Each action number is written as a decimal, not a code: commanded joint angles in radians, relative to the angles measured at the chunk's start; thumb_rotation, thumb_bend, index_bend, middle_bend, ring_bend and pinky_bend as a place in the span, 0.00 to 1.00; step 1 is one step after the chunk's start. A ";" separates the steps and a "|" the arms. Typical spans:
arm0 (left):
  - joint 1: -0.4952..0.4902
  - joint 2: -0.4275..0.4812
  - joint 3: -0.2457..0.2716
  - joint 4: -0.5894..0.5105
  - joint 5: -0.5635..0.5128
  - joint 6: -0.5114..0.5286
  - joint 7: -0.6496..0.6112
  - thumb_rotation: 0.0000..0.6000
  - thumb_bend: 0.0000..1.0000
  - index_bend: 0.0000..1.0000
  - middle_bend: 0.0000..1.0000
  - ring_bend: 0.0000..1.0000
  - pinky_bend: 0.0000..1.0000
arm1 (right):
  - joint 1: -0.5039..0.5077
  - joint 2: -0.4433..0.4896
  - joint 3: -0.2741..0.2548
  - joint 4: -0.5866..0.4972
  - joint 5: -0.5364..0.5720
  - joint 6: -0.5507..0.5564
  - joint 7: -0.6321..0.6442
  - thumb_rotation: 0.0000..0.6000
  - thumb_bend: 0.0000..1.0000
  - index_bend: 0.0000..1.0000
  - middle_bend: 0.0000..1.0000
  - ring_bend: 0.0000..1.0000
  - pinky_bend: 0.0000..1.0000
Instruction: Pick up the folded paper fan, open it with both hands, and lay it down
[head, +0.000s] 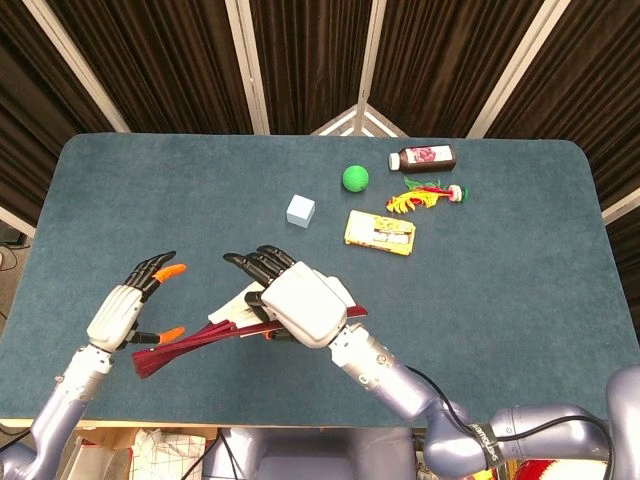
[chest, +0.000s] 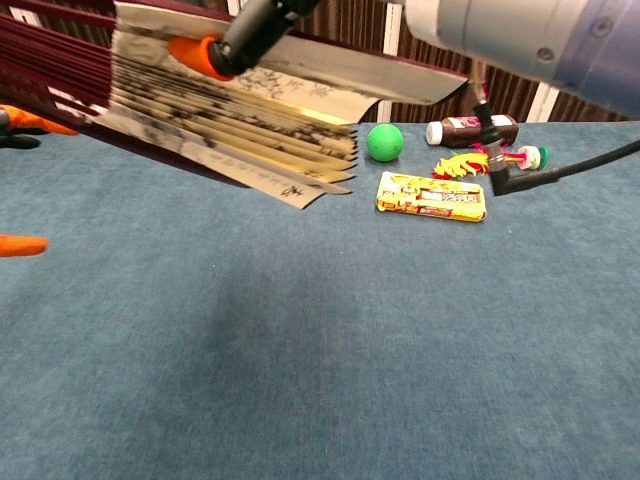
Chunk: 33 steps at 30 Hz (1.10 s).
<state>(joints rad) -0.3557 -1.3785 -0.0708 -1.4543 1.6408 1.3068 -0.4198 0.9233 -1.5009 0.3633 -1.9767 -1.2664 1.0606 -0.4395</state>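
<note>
Dark red ribs of the paper fan (head: 190, 340) jut toward my left hand (head: 130, 310), which hovers over the near left of the bench (head: 520, 280) with fingers spread, holding nothing, its orange tips just beside the rib ends. My right hand (head: 295, 300) grips the fan at its cream paper end, held above the bench, still mostly folded. Farther back lie a yellow packet (head: 380, 230), white cube (head: 300, 209), green ball (head: 355, 178) and bottle (head: 422, 158).

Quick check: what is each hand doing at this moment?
Left hand: open, fingers spread, holding nothing, close to the fan's red end.
Right hand: holding the folded paper fan above the table.
</note>
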 joint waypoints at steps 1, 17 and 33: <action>-0.014 -0.031 0.005 0.023 0.011 0.003 -0.040 1.00 0.24 0.19 0.04 0.00 0.00 | 0.005 -0.021 -0.002 -0.006 0.002 0.014 0.001 1.00 0.46 0.94 0.16 0.21 0.19; -0.049 -0.207 -0.007 0.153 0.062 0.116 -0.216 1.00 0.33 0.26 0.12 0.00 0.02 | 0.016 -0.088 -0.031 -0.011 0.007 0.053 -0.036 1.00 0.46 0.95 0.16 0.21 0.20; -0.103 -0.309 -0.003 0.206 0.062 0.096 -0.240 1.00 0.35 0.38 0.20 0.00 0.05 | 0.015 -0.078 -0.037 -0.040 0.005 0.061 -0.042 1.00 0.46 0.96 0.16 0.21 0.20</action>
<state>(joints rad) -0.4545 -1.6798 -0.0730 -1.2546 1.7040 1.4007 -0.6631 0.9391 -1.5808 0.3267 -2.0156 -1.2622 1.1209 -0.4806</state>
